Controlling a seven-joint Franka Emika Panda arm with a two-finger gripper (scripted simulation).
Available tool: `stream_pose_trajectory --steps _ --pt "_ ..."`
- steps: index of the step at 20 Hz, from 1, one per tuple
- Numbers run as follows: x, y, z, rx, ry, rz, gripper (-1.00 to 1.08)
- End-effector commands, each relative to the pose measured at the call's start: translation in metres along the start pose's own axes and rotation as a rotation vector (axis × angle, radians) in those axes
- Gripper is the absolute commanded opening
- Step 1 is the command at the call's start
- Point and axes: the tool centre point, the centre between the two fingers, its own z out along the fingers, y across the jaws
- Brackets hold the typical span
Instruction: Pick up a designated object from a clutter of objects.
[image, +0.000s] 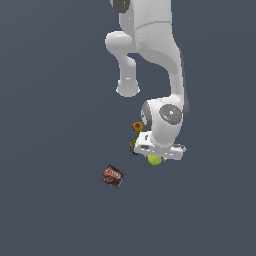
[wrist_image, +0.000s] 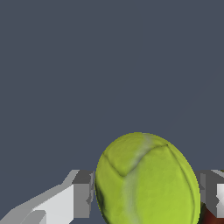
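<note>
The yellow-green tennis ball (wrist_image: 146, 183) with pale seam lines sits between my gripper's two fingers in the wrist view. The grey fingertips (wrist_image: 83, 197) press against it on both sides. In the exterior view the ball (image: 154, 160) peeks out just under the white hand, and my gripper (image: 155, 157) is straight over it, fingers mostly hidden. The rest of the clutter lies close by: an orange-red round thing (image: 137, 126) behind the hand and a dark greenish item (image: 133, 145) half hidden by the hand.
A dark brown-red box (image: 113, 176) lies apart toward the exterior view's left of the ball. A dark red patch (wrist_image: 213, 217) shows past one finger in the wrist view. The arm's white links (image: 150, 45) rise behind the clutter.
</note>
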Motion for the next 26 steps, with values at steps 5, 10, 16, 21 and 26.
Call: stream_pose_trajectory --steps 5,10,16,21,26 --pt "-0.001 0.0 -0.003 0.0 0.0 0.0 -1.0" --pt "-0.007 0.001 -0.016 0.0 0.0 0.0 -1.0" --pt "-0.021 0.003 -0.046 -0.001 -0.001 0.0 -1.0" --pt "-0.037 0.006 -0.082 -0.002 -0.002 0.0 -1.0" --pt "-0.055 0.008 -0.123 -0.002 -0.002 0.0 -1.0"
